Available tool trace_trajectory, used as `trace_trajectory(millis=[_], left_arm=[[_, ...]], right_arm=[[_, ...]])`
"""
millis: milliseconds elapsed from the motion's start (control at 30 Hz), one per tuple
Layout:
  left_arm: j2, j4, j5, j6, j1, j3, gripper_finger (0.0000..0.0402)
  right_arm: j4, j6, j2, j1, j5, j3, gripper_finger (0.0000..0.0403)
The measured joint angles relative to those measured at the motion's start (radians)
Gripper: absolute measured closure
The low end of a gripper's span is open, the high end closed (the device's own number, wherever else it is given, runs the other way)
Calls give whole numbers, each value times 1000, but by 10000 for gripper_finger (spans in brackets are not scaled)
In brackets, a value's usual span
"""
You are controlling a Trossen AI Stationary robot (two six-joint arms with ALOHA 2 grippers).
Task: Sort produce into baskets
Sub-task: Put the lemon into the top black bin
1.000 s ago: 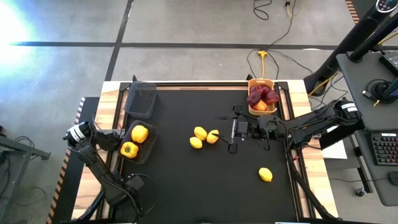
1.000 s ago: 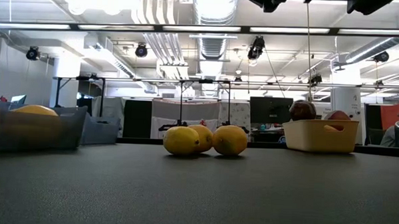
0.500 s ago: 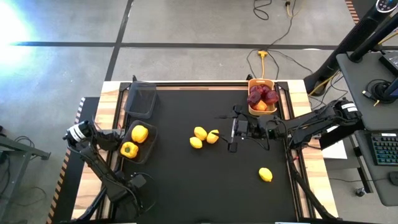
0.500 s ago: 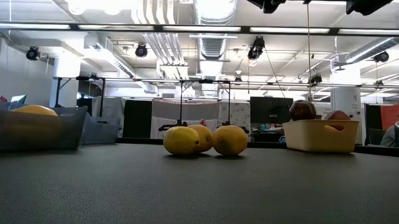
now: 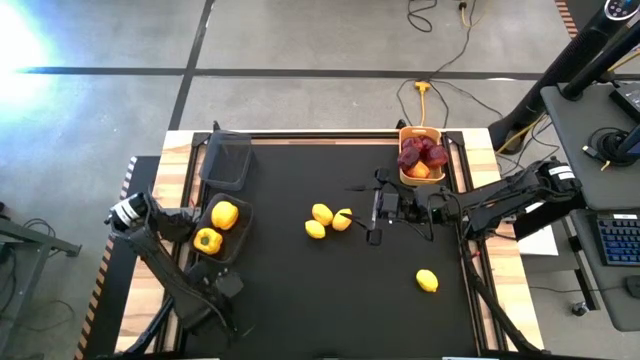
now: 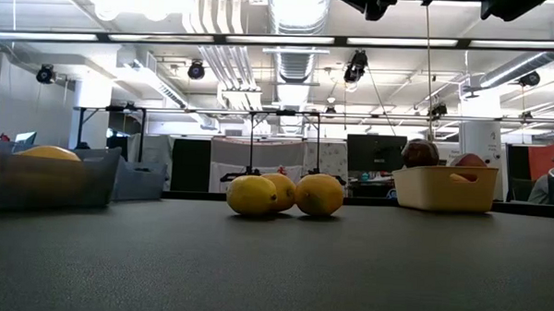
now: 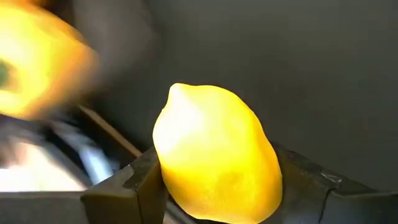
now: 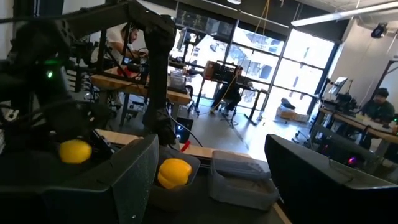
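Note:
My left gripper (image 5: 228,287) stands near the table's front left and is shut on a yellow lemon (image 7: 214,162), which it hides in the high view. Beside it, a dark basket (image 5: 238,243) holds two yellow peppers (image 5: 216,227). An empty grey plastic basket (image 5: 226,160) stands behind that one. The yellow-orange basket (image 5: 421,181) at the far right holds red produce (image 5: 422,153). My right gripper (image 5: 372,214) hovers open just right of three lemons (image 5: 328,221) at mid-table. One more lemon (image 5: 427,281) lies at the near right. My left gripper pinches the lemon between its two fingers (image 7: 140,186), which lie on its opposite long sides (image 7: 169,180). The lemon's pointed end (image 7: 177,90) sticks out beyond the fingertips. Whether it rests on the table I cannot tell.
In the low view the three lemons (image 6: 285,195) sit mid-table, the yellow-orange basket (image 6: 442,189) to the right and the dark basket (image 6: 50,180) to the left. Wooden rails (image 5: 180,140) frame the black mat. People show in the room beyond.
My left gripper has shut on the lemon and shifted a little toward the table's far right. My right gripper and the other produce have kept still.

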Motion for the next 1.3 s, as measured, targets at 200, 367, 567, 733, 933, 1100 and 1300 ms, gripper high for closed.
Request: trace_trajectory(millis=[200, 367, 567, 733, 933, 1100, 1300], left_arm=[[-16, -241, -208, 226, 195, 137, 191], [-59, -241, -330, 465, 494, 105, 192], [-106, -241, -545, 758, 897, -10, 193], [-133, -131, -598, 948, 1315, -73, 193], [-131, 76, -488, 1122, 1697, -122, 190], [-131, 190, -378, 1198, 1829, -125, 189], [-112, 258, -319, 1209, 1876, -123, 188]], right_arm=[[-1, 17, 0, 0, 0, 0, 117], [-19, 14, 0, 0, -1, 0, 117], [-33, -2, 1, 0, -1, 0, 117], [-56, -13, 1, 0, -1, 0, 117], [-57, -12, 1, 0, -1, 0, 117], [-56, -13, 1, 0, -1, 0, 117], [-66, -13, 1, 0, -1, 0, 117]])
